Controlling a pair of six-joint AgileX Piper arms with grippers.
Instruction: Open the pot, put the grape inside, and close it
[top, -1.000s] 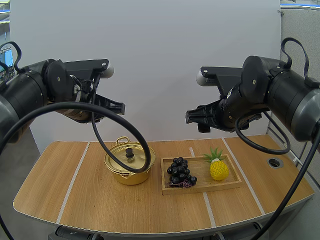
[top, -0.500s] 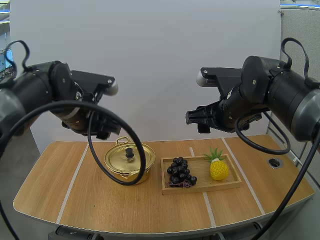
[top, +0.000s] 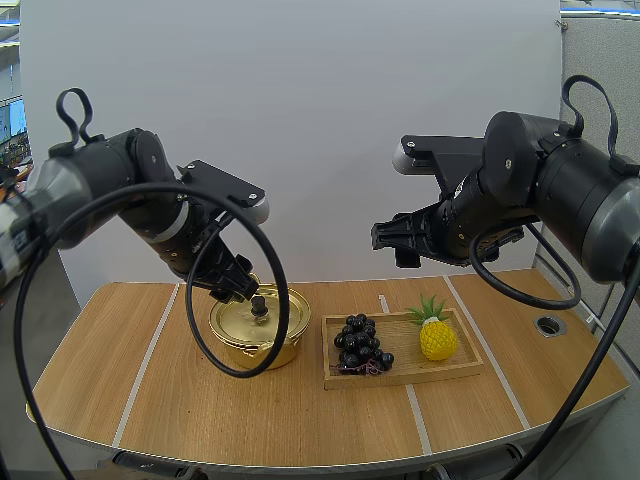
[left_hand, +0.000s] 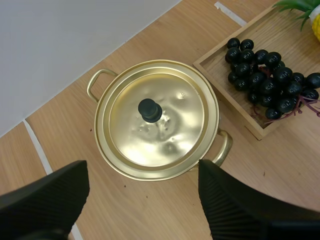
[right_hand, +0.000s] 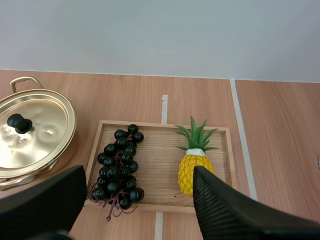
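A gold pot stands on the table with its lid on; the lid's black knob points up. My left gripper hangs open just above the pot, fingers wide apart and holding nothing. A bunch of dark grapes lies in the left half of a wooden tray to the right of the pot. High over the tray, my right gripper is open and holds nothing.
A toy pineapple lies in the tray's right half. A round hole sits in the table near its right edge. Pale stripes run across the wooden tabletop.
My left arm has come down and to the right, from high at the left to just over the pot, and its fingers have stayed open. The right arm has not moved.
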